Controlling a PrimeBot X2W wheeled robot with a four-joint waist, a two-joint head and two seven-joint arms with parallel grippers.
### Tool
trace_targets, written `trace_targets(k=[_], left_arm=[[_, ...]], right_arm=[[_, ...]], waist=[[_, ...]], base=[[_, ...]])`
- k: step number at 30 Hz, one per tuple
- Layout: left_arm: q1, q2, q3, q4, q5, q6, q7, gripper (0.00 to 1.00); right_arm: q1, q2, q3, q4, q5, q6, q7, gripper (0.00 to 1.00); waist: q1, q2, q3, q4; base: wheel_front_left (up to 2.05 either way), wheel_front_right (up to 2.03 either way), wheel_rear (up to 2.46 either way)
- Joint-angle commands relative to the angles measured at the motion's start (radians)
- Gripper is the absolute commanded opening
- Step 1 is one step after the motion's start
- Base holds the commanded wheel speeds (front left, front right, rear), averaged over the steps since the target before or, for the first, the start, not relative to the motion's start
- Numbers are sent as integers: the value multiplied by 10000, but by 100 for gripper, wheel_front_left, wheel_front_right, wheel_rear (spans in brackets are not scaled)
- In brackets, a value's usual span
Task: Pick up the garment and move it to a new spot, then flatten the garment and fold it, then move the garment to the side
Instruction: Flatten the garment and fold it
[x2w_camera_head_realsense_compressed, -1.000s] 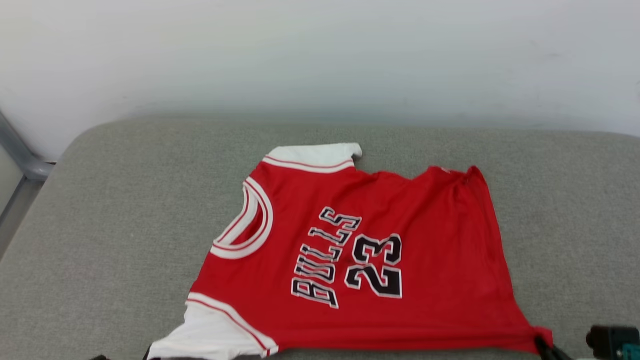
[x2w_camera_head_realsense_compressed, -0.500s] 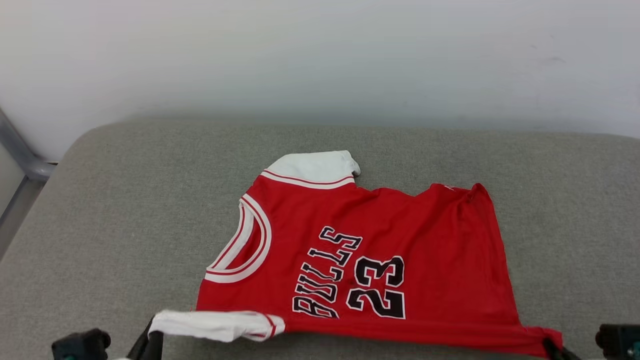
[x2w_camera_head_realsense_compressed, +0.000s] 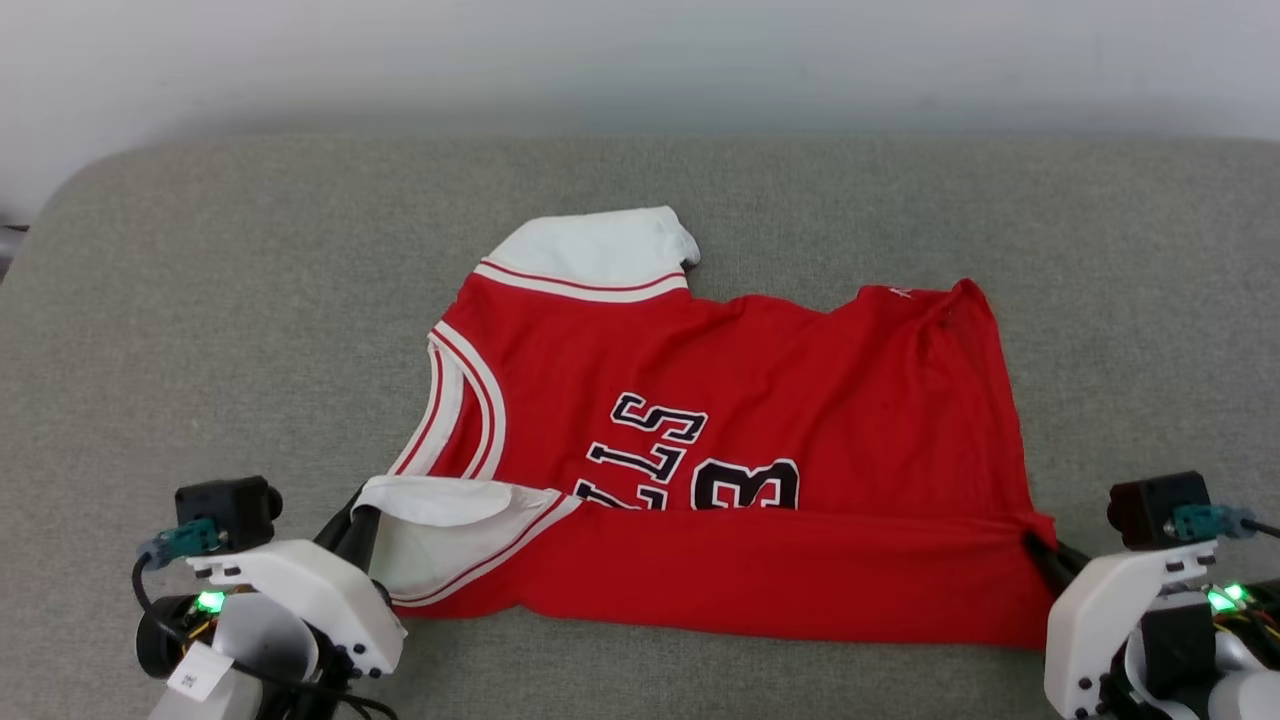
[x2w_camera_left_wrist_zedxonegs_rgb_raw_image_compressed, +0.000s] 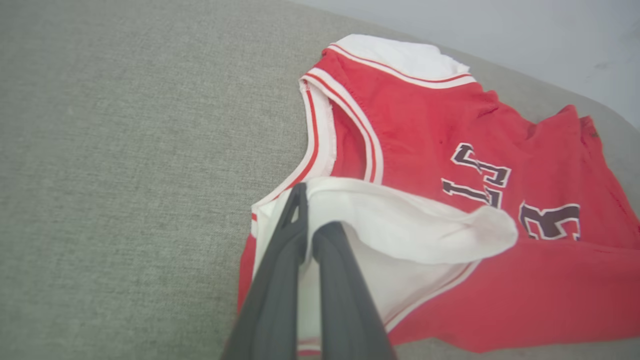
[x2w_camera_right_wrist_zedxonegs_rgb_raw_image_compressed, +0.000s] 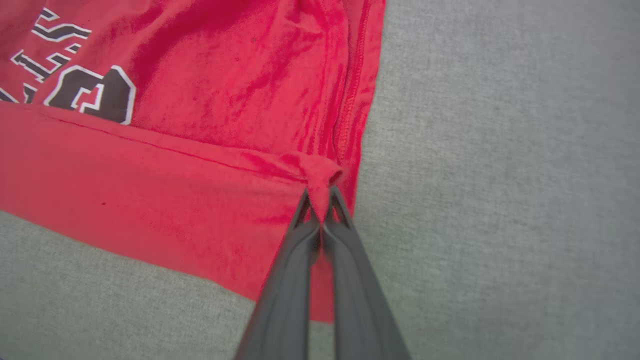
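A wide grey upholstered surface (x2w_camera_head_realsense_compressed: 200, 330) is seen in front of a pale wall (x2w_camera_head_realsense_compressed: 640, 50). One garment (x2w_camera_head_realsense_compressed: 800, 380), a red T-shirt, is spread on the middle of that surface, with its neck opening (x2w_camera_head_realsense_compressed: 455, 410) turned to the robot's left and its hem to the right. Its near long edge is lifted and folded over towards the far side, so that the lower part of the black print (x2w_camera_head_realsense_compressed: 650, 440) is covered by a red band.

Two grippers are counted, one at each near corner of the garment. The left gripper (x2w_camera_left_wrist_zedxonegs_rgb_raw_image_compressed: 310, 210) is pressed together on the near white sleeve (x2w_camera_left_wrist_zedxonegs_rgb_raw_image_compressed: 400, 225). In the left wrist view the white cloth is pinched between the two dark fingers close to their tips, and the rest of the sleeve is draped over to one side of them. The right gripper (x2w_camera_right_wrist_zedxonegs_rgb_raw_image_compressed: 320, 200) is likewise clamped tight, and a small bunched point of the red hem corner is nipped between its fingertips, as shown in the right wrist view. In the head view the fold line is drawn nearly straight from one gripper to the other.

Two white sleeves are counted. The near one is held, and the far white sleeve (x2w_camera_head_realsense_compressed: 590, 245) is laid flat on the surface, well apart from both grippers.
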Motion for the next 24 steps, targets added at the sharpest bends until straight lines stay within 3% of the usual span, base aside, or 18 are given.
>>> trace_targets(k=[1, 6, 7, 9, 10, 11, 12, 13, 24], left_arm=[[-416, -68, -96, 398, -6, -166, 57, 0], [-1205, -179, -382, 1467, -75, -589, 247, 0], [-1323, -200, -447, 1647, -70, -662, 305, 0], [-1521, -260, -564, 1996, -140, -831, 405, 0], [-1604, -284, -600, 2123, -148, -890, 408, 29], [-1680, -314, -624, 2255, -134, -933, 389, 53], [-1738, -354, -636, 2365, -146, -964, 358, 94], [-1787, -383, -626, 2437, -140, -980, 268, 100], [-1609, -233, -289, 2459, -102, -697, -398, 100]], right_arm=[[-456, -113, 141, 308, 57, -13, -86, 0], [-1236, -266, 537, 1176, 89, -11, -411, 0], [-1326, -252, 580, 1356, 140, -11, -482, 7], [-1465, -272, 686, 1669, 155, -10, -645, 46], [-1498, -237, 702, 1794, 206, -11, -708, 100], [-1536, -240, 733, 1909, 223, -11, -799, 100], [-1575, -261, 775, 1952, 247, -10, -943, 100], [-1590, -246, 777, 1973, 305, -11, -1125, 100], [-721, 400, -77, 1170, 19, -10, -4527, 100]], waist=[[-2, -1, 452, -78], [-2, -1, 877, -117], [-2, -1, 927, -123], [-2, -1, 979, -123], [-2, -1, 999, -120], [-2, -1, 1011, -116], [-2, -1, 1016, -109], [-2, -1, 1006, -101], [-2, -1, -57, 101]], base=[[0, 0, 0], [0, 0, 0], [0, 0, 0], [0, 0, 0], [0, 0, 0], [0, 0, 0], [0, 0, 0], [0, 0, 0], [0, 0, 0]])
